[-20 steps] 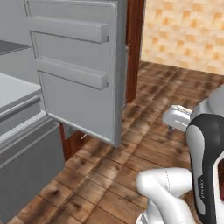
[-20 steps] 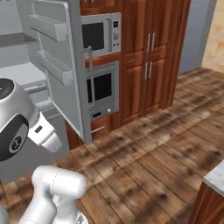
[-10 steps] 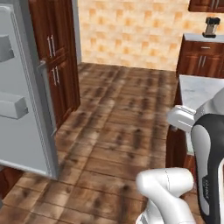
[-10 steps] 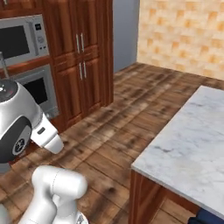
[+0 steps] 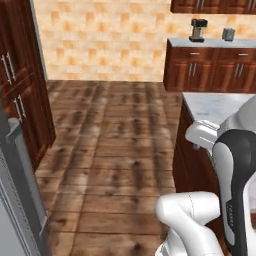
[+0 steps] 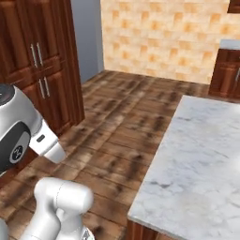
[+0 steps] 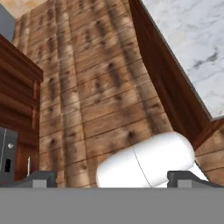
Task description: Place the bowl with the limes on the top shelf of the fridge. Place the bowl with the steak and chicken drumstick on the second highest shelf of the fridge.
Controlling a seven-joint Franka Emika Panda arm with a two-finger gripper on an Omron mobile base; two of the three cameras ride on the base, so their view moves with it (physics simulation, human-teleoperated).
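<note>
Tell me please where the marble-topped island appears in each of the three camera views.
Left base view: marble-topped island at the right edge, behind the arm.
Right base view: it fills the lower right.
Hand view: upper right corner.
Shared landmark: the wooden plank floor beside it.

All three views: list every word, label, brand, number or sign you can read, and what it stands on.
None can be read.
The coffee maker and the grey canister on the back counter show no legible marking.
The marble island top and the wooden cabinets bear no text.

White marble counter [image 6: 197, 154] beside brown cabinets [image 6: 35, 65].
</note>
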